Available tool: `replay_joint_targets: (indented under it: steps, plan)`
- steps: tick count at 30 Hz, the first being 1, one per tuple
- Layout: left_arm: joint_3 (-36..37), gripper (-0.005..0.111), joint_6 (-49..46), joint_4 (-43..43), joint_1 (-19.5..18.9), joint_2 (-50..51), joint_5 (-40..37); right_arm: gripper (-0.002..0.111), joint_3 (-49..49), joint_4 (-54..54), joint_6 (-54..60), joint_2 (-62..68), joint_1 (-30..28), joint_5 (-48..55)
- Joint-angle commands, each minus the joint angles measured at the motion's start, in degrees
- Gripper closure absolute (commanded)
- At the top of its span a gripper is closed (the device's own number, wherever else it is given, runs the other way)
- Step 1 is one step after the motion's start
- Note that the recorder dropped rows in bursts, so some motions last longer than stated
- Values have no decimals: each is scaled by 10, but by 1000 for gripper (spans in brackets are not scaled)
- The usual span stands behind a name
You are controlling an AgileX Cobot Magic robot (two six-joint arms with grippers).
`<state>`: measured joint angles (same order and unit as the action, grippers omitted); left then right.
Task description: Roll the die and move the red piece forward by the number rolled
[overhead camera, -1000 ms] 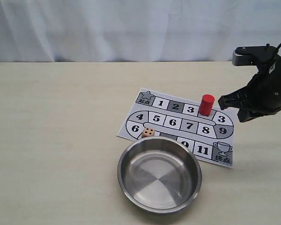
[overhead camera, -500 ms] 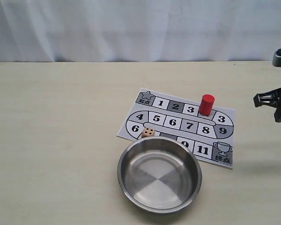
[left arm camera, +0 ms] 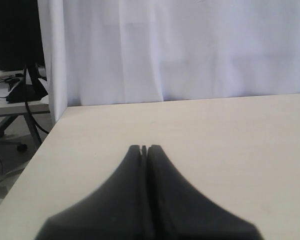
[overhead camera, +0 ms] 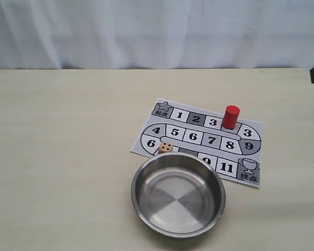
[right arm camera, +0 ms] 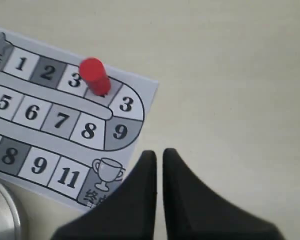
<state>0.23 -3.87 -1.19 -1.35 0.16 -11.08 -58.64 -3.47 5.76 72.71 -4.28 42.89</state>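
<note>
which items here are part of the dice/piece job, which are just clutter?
Job:
- die, on the game board, outside the bowl
- red piece, upright on the board
- right gripper, empty, off the board

Idle:
- steel bowl, empty
- left gripper, shut

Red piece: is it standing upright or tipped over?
Upright. The red piece stands on end on the board, its round top facing up; no hand touches it.
</note>
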Motion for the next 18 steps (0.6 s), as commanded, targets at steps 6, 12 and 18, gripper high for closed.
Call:
replay_joint_targets:
  steps: [6,12,18]
  plan:
    - [-2,107,3,4,1,-2,2,104,29,-23,39,-283,-2,-15]
    - [-2,107,3,4,1,-2,2,104,83,-23,39,-501,-2,-26]
    - [-2,107,3,4,1,-2,3,104,106,-41,34,-637,-2,-24]
